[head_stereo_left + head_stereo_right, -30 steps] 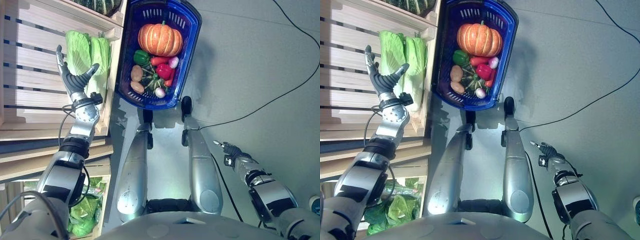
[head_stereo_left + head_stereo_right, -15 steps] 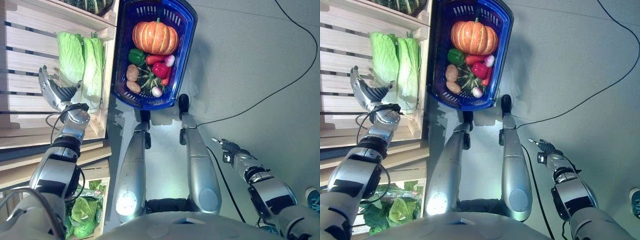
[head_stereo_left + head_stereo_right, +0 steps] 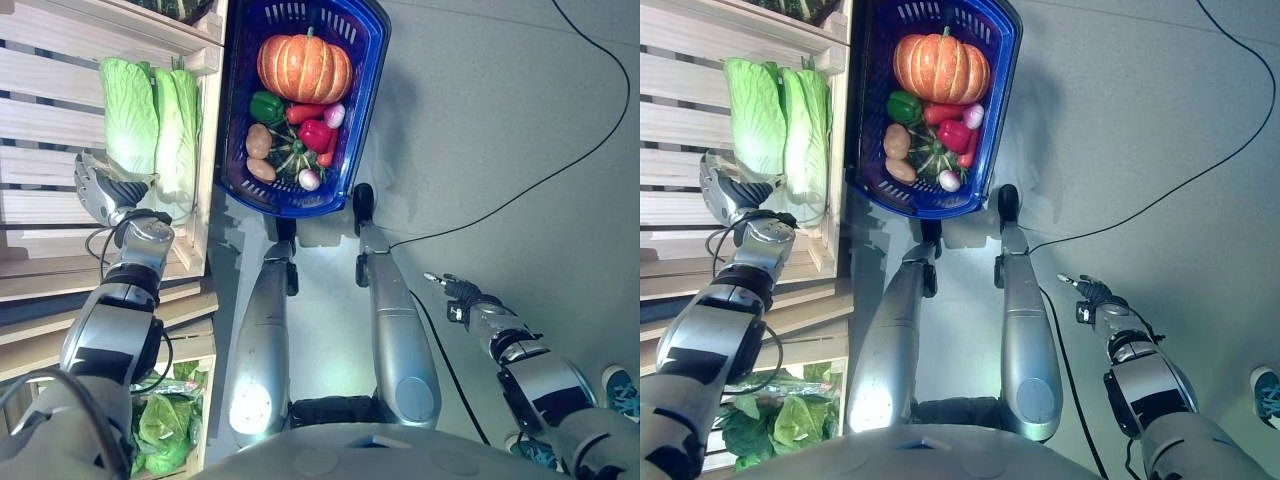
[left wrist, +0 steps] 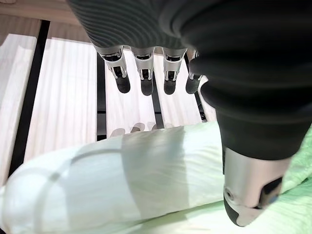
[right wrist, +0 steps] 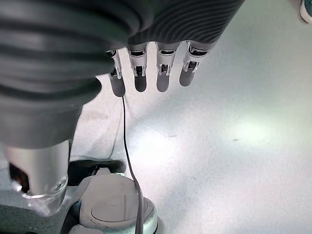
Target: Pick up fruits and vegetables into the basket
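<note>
Two cabbages lie just beside the spread left hand.

Blue basket on the floor holds pumpkin, peppers and potatoes; two pale-green cabbages lie on the slatted shelf

Your left hand has dropped from its raised, spread pose beside the two napa cabbages to their near end on the wooden shelf. Its fingers now reach over the bare slats beside the nearer cabbage, thumb on its other side.
</note>
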You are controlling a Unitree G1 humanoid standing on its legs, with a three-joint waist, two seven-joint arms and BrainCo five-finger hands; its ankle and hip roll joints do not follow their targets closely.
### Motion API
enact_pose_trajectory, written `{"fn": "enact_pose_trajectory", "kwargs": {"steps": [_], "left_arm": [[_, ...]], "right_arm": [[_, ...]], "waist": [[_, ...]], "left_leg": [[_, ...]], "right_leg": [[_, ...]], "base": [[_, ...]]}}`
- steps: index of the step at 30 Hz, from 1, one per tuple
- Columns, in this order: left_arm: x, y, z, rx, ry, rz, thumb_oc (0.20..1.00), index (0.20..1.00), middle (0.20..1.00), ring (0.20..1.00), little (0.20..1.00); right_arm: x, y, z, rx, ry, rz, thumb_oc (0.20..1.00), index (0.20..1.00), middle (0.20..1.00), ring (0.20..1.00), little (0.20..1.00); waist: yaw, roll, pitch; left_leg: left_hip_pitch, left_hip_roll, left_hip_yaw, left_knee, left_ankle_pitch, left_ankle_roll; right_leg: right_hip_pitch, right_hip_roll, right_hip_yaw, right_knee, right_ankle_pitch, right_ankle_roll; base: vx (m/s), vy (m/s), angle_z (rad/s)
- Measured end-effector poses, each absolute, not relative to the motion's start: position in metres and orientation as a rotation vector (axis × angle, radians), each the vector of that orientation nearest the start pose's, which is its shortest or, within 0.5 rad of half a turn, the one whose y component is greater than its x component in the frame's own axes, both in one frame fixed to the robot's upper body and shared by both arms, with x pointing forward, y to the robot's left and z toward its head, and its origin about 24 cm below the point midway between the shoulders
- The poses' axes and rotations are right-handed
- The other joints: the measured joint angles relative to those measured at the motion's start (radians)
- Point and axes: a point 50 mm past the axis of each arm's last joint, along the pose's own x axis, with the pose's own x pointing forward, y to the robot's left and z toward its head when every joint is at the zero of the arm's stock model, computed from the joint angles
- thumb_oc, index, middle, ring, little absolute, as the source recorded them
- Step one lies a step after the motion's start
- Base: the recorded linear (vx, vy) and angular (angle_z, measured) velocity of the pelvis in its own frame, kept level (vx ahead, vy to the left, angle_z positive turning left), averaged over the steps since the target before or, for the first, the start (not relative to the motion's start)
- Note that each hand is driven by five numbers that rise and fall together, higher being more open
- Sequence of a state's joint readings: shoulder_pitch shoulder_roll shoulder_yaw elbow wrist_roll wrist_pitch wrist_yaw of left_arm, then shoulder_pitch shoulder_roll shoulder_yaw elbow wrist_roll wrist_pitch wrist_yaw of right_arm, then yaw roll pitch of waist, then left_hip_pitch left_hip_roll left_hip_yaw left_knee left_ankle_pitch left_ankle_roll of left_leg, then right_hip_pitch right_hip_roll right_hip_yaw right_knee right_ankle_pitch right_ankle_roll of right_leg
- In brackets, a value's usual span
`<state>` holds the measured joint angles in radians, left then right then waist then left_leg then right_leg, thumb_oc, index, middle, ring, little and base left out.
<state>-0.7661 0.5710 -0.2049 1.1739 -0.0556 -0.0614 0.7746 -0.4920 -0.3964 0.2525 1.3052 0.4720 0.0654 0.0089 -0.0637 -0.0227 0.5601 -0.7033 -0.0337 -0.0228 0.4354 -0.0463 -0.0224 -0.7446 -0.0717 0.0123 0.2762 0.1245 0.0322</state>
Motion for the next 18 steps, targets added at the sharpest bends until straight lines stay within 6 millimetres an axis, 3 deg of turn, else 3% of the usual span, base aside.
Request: {"fn": "enact_pose_trajectory", "kwargs": {"steps": [6, 18], "left_arm": [[0.342, 0.321, 0.083, 0.658, 0.177, 0.830, 1.000, 1.000, 1.000, 1.000, 1.000], [0.342, 0.334, 0.090, 0.606, 0.227, 0.808, 1.000, 1.000, 1.000, 1.000, 1.000]], "right_arm": [[0.266, -0.269, -0.068, -0.088, 0.832, -0.230, 1.000, 1.000, 1.000, 1.000, 1.000], [0.269, -0.272, -0.064, -0.097, 0.833, -0.234, 1.000, 1.000, 1.000, 1.000, 1.000]], "waist": [[-0.012, 0.000, 0.000], [-0.019, -0.001, 0.000]], "left_leg": [[-0.010, 0.000, 0.001, 0.002, 0.000, 0.000], [-0.038, 0.006, 0.006, 0.013, -0.003, -0.004]], "right_leg": [[-0.010, 0.000, 0.000, 0.002, 0.000, 0.000], [-0.038, 0.007, 0.005, 0.007, 0.003, 0.004]], "base": [[0.00, 0.000, 0.00], [0.00, 0.000, 0.00]]}}
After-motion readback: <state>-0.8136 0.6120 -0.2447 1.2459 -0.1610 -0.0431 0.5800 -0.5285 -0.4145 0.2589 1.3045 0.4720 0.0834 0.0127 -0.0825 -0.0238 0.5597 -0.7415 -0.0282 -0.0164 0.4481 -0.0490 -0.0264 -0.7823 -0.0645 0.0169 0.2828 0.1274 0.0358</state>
